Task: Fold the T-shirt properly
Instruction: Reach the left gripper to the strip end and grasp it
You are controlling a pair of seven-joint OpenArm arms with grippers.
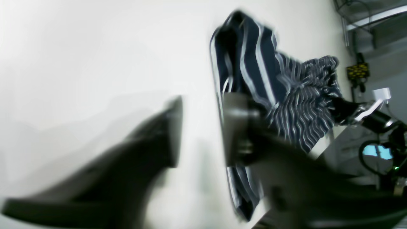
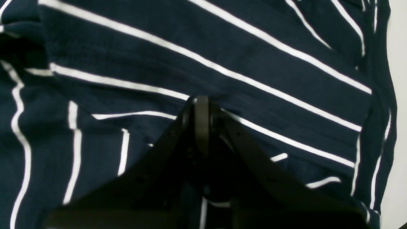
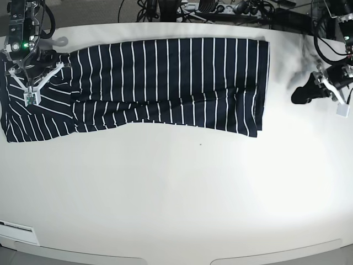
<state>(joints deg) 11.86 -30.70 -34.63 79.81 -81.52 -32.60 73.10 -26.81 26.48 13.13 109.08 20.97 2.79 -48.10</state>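
The T-shirt (image 3: 165,83), dark navy with thin white stripes, lies partly folded in a long strip along the far side of the white table (image 3: 182,193). My right gripper (image 2: 202,103) is at the shirt's left end, its fingers closed together on a pucker of the striped cloth (image 2: 222,63); in the base view it (image 3: 26,77) sits over that end. My left gripper (image 1: 203,127) is blurred and open over bare table, holding nothing. In the base view it (image 3: 303,94) hovers just right of the shirt's right edge, apart from it. The shirt also shows in the left wrist view (image 1: 270,86).
Cables and equipment (image 3: 220,8) lie beyond the table's far edge. The table's front edge (image 3: 176,256) runs along the bottom. A metal frame and gear (image 1: 362,70) show beyond the table in the left wrist view.
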